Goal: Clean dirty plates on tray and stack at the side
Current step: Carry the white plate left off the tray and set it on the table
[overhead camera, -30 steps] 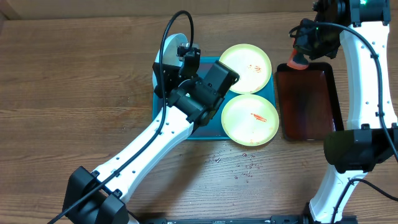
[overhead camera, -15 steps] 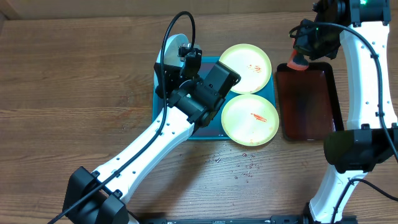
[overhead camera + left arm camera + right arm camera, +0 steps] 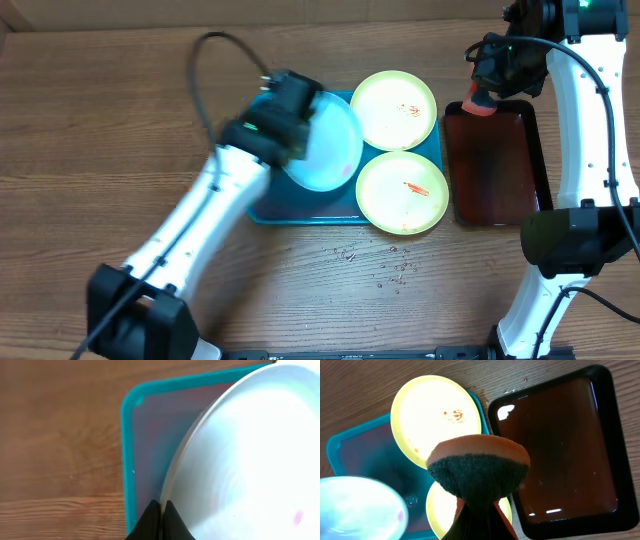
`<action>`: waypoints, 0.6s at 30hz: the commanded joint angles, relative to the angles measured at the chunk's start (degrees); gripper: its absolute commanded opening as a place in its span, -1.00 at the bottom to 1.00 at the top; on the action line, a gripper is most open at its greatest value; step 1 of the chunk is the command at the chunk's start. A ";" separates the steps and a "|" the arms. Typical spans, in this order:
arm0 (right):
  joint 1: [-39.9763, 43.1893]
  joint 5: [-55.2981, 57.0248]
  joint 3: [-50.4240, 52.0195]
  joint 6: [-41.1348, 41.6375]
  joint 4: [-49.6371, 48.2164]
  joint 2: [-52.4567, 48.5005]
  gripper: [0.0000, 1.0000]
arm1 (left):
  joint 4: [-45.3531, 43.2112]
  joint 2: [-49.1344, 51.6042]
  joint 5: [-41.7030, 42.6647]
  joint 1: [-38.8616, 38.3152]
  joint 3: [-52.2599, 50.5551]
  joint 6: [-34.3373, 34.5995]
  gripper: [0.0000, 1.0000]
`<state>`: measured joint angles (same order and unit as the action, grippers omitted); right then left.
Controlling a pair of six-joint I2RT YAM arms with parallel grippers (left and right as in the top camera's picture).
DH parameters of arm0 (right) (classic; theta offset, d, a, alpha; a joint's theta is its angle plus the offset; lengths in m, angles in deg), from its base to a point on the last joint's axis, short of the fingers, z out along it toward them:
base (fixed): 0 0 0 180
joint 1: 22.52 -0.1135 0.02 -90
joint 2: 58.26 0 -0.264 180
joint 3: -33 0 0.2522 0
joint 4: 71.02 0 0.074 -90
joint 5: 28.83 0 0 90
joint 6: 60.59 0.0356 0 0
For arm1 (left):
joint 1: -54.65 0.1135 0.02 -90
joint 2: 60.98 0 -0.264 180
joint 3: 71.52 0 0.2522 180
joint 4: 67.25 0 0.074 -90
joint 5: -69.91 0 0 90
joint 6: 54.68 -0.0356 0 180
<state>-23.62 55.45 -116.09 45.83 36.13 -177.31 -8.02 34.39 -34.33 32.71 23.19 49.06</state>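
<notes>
Three plates: one pale blue, two yellow-green.
Pale blue plate [image 3: 322, 145]: lifted and tilted over the left half of the blue tray [image 3: 300, 210]; one faint pink mark near its rim.
Far yellow-green plate [image 3: 395, 108]: on the tray's far right corner, overhanging the rim; red smear near centre.
Near yellow-green plate [image 3: 402, 192]: on the tray's near right corner, overhanging the rim; one red streak. Just beside the far plate.
Left gripper [image 3: 161, 505]: fingers pinched together on the pale blue plate's rim. Arm blurred in the overhead view.
Trays: two. Dark red tray [image 3: 495, 165] lies just right of the blue one, with nothing lying in it.
Right gripper [image 3: 480, 507]: clamped on one sponge [image 3: 477, 467], orange top and dark scrub face, above the dark red tray's far left corner.
Table [image 3: 100, 150]: wood; small specks [image 3: 380, 270] in front of the blue tray.
</notes>
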 commanded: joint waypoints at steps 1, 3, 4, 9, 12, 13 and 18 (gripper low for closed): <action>0.48 0.02 -0.76 -0.35 0.02 0.37 -0.93 | 0.13 -0.24 24.76 11.47 0.20 -0.50 -0.92; 0.48 -0.35 -0.76 -0.39 0.02 0.37 -0.92 | 0.37 -0.22 29.14 17.86 0.00 -0.50 -0.91; 0.48 -0.37 -0.76 -0.37 0.02 0.37 -0.93 | 0.42 -0.22 30.18 20.68 -0.28 -0.50 -0.91; 0.48 -0.35 -0.76 -0.37 0.07 0.37 -0.92 | 0.11 -0.22 31.91 34.16 -4.83 0.68 -0.91; 0.48 -0.35 -0.76 -0.37 -0.02 0.37 -0.92 | -2.19 -0.22 32.04 40.96 -9.18 2.25 -0.91; 0.48 -0.35 -0.76 -0.37 -0.02 0.37 -0.93 | -3.43 -0.22 32.26 43.19 -10.86 2.89 -0.91; 0.48 -0.35 -0.76 -0.37 -0.02 0.37 -0.93 | -8.28 -0.22 32.26 50.42 -17.20 3.45 -0.91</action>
<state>-23.62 55.41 -116.09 45.85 36.41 -177.31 -14.55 34.39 -4.65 80.43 8.94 51.12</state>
